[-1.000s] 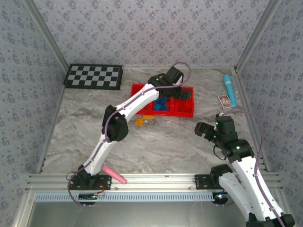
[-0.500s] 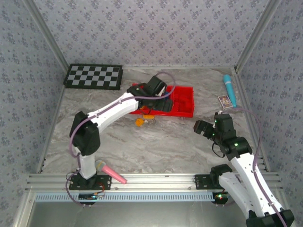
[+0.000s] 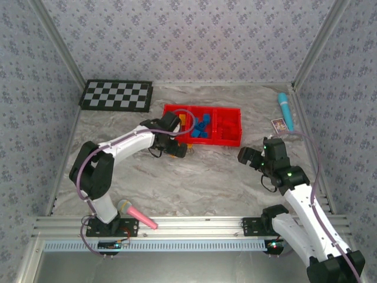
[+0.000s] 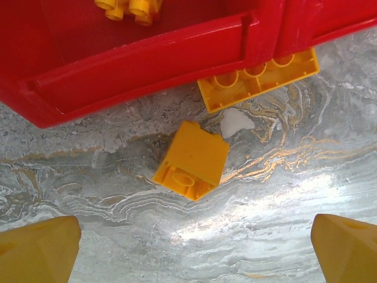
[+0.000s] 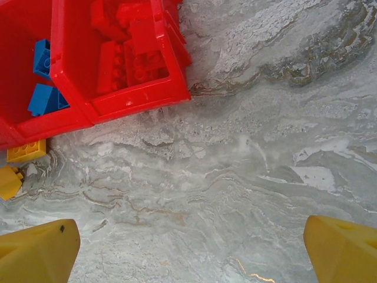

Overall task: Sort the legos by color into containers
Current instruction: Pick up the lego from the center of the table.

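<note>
Left arm has swung back off tray. Left pincer [image 4: 188,250] now hangs wide open, empty, above tilted yellow lego [image 4: 191,160] on tabletop [image 4: 88,194]. Second yellow lego [image 4: 259,79] tucked against tray [image 4: 147,65] front wall. Right pincer [image 5: 188,253] open, empty, off tray's right corner. Risk: finger catching wall and shoving tray, or tilted lego squirting free. Compartments: yellow legos [image 4: 126,7] left, blue legos [image 5: 44,97] middle, red legos [image 5: 126,59] right.

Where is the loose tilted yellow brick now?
In the left wrist view the tilted yellow brick lies on the table just outside the red tray, beside a flat yellow brick at the tray's wall, ahead of the open left gripper.
</note>
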### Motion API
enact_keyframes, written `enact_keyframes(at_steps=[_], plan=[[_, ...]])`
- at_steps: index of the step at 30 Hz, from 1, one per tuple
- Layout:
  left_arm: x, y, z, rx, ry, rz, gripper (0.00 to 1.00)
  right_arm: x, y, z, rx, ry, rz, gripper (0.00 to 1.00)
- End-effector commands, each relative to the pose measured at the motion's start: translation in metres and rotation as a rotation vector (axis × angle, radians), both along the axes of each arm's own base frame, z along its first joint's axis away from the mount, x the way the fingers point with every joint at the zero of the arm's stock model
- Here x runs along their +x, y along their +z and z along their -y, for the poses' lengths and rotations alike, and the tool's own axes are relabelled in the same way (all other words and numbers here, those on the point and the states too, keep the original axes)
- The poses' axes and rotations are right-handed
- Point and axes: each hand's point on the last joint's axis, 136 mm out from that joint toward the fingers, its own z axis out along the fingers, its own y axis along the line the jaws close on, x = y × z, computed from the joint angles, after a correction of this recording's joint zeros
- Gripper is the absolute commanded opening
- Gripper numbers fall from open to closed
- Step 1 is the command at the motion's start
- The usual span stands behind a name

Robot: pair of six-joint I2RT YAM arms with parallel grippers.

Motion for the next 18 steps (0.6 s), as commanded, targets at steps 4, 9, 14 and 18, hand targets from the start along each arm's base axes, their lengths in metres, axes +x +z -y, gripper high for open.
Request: enact_keyframes(at_steps=[4, 9, 14, 18], plan=[[0.002, -0.013, 0.008, -0.008, -0.077, -0.022, 0.95, 0.001, 0.002, -0.002, -0.003, -0.001, 0.0, 1.0], [0.007, -0.028, 0.004, -0.001, -0.054, -0.037, 0.9, 0.0, 0.003, -0.001, -0.012, -0.002, -0.001, 1.0], [0.016, -0.036, 0.002, -0.01, -0.039, -0.031, 0.87, 0.0, 0.002, -0.001, -0.013, -0.002, -0.004, 1.0], [0.021, -0.042, 0.004, -0.025, -0.045, -0.03, 0.81, 0.0, 0.003, -0.001, -0.014, -0.004, -0.003, 1.0]])
